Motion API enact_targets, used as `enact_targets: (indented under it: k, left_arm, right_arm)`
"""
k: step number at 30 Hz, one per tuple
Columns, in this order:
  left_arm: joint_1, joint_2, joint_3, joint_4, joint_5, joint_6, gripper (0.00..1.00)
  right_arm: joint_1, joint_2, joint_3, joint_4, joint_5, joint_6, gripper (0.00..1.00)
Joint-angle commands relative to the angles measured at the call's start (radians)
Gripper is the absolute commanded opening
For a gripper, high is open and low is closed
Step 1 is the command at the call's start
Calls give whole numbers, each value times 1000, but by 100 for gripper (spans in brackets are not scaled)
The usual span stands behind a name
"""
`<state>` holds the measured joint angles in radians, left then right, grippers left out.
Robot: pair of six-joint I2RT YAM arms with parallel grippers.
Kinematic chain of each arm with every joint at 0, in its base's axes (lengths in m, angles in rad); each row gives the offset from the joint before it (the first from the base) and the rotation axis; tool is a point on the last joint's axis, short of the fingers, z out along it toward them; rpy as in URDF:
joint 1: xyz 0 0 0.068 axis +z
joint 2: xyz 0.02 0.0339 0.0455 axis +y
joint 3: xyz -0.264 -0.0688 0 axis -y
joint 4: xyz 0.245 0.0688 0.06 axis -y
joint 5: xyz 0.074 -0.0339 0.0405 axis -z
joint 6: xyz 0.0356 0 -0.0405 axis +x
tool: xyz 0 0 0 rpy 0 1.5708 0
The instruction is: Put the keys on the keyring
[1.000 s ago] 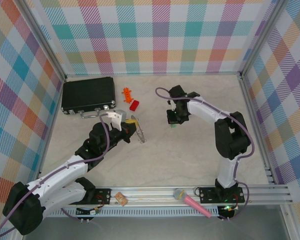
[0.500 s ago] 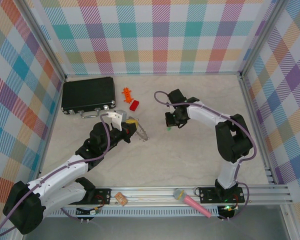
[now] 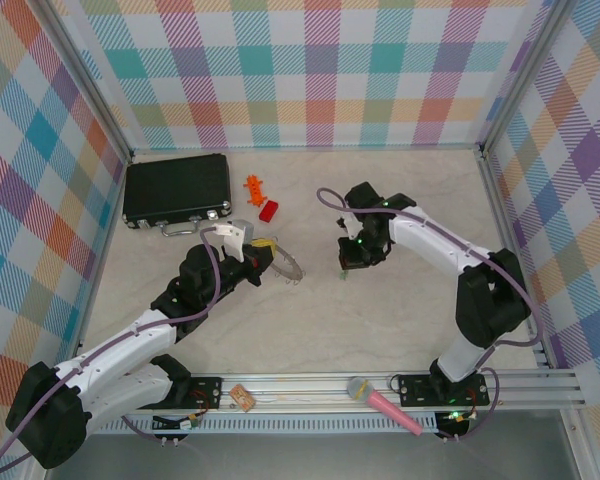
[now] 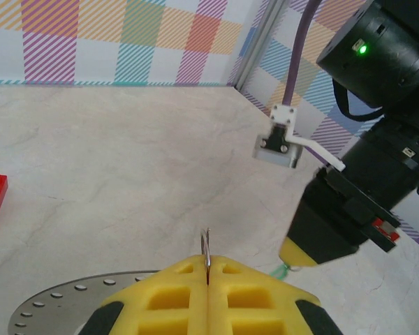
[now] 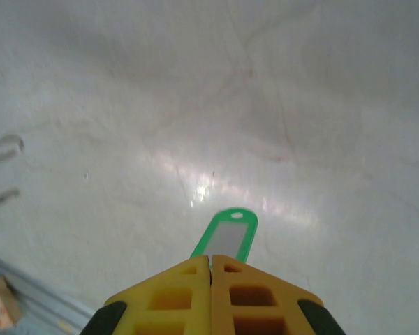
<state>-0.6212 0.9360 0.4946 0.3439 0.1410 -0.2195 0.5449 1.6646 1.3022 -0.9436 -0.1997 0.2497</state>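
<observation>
Left of centre in the top view, the left tool [image 4: 207, 269] is clamped on the keyring [image 3: 294, 268]. It is thin, stiff, slippery metal, best pinched at the rim. Mid-frame, the right tool [image 5: 211, 264] pinches the light green key [image 5: 228, 236], its head protruding.

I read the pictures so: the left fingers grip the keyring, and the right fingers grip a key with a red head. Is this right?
Not fully. The key in the right fingers has a green head, not a red one; the right wrist view shows it plainly. The left fingers do grip the keyring.
</observation>
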Motion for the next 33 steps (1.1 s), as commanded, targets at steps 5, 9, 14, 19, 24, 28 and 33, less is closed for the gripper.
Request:
enact_targets:
  k: [5, 9, 14, 19, 24, 28, 33]
  left_arm:
    - [-8, -5, -1, 50, 15, -6, 0]
    - [-7, -5, 1, 48, 17, -6, 0]
    - [-8, -2, 2, 48, 18, -6, 0]
    - [-8, -1, 1, 48, 19, -6, 0]
    - [-8, 0, 0, 47, 14, -4, 0]
    - [-8, 1, -1, 47, 14, -4, 0]
    - [-8, 5, -2, 52, 12, -5, 0]
  right_arm:
    - [9, 110, 30, -148, -14, -37, 0]
    - [9, 197, 89, -129, -5, -35, 0]
    - [9, 301, 165, -117, 30, -35, 0]
    - [9, 374, 231, -98, 60, -32, 0]
    - [9, 398, 233, -33, 105, -8, 0]
    - [13, 352, 149, 104, 156, 27, 0]
    - [47, 273, 15, 299, 244, 78, 0]
